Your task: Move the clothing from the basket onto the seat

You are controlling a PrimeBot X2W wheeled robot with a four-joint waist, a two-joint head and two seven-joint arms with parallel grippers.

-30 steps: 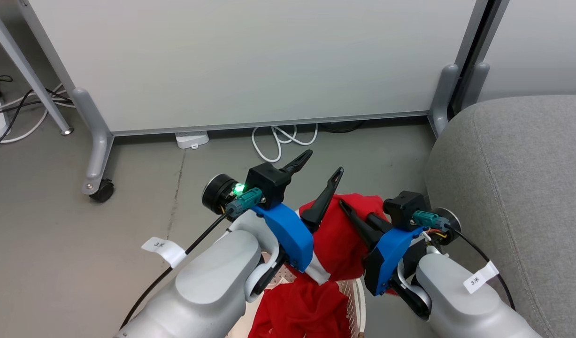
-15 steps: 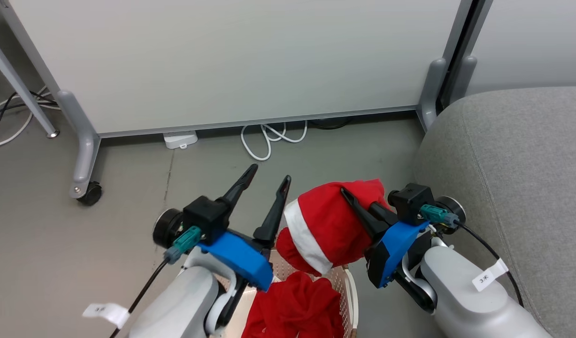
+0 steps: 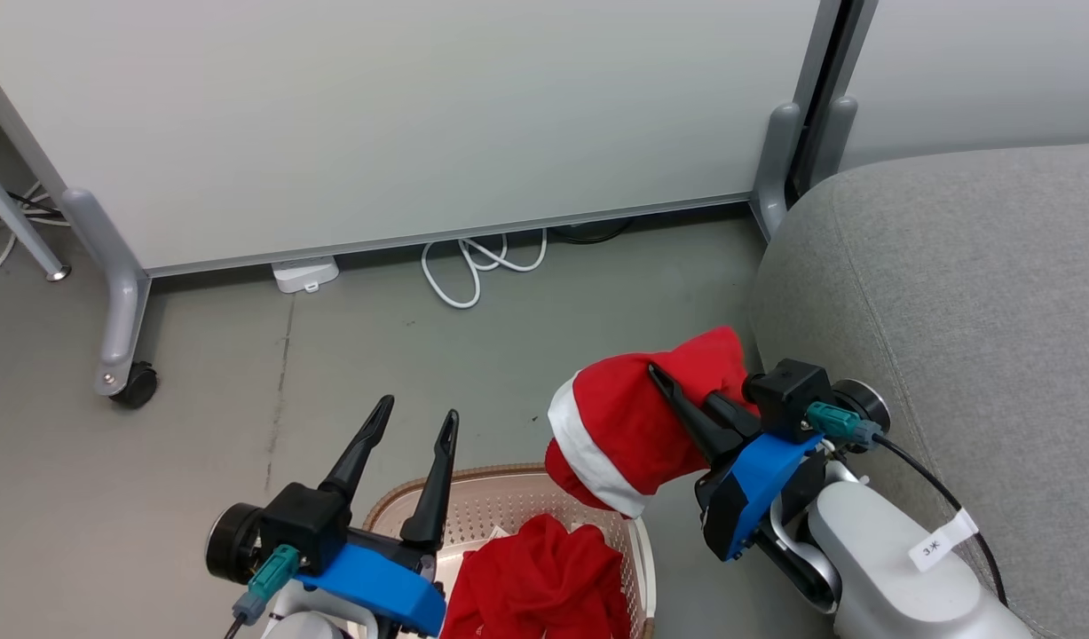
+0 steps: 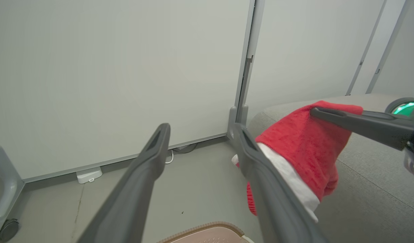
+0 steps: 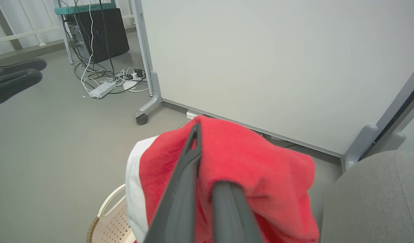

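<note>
**Banded garment in the air beside the seat, one piece left in the basket**

The right gripper (image 3: pixel 664 382) is clamping its two fingers nearly together on the red garment with the broad white band (image 3: pixel 633 417). It is holding the garment above the floor between the basket (image 3: pixel 508 475) and the seat (image 3: pixel 952 284), just beside the cushion's rounded edge. The left gripper (image 3: pixel 418 410) is hovering over the basket's left rim with its fingers spread apart and nothing between them. The second red garment (image 3: pixel 544 577) is lying crumpled inside the basket.

The cloth is bunching over the fingers and hanging in a loose lump. A shallow pinch could therefore let it slide out and drop on the grey floor short of the cushion. The dangling banded end could also be dragging against the seat's side if the arm is swinging across too low, peeling the fabric from the grip.

A white tag (image 3: pixel 942 543) on the right arm's cable is showing what looks like "3米". No brand marking is readable anywhere.
</note>
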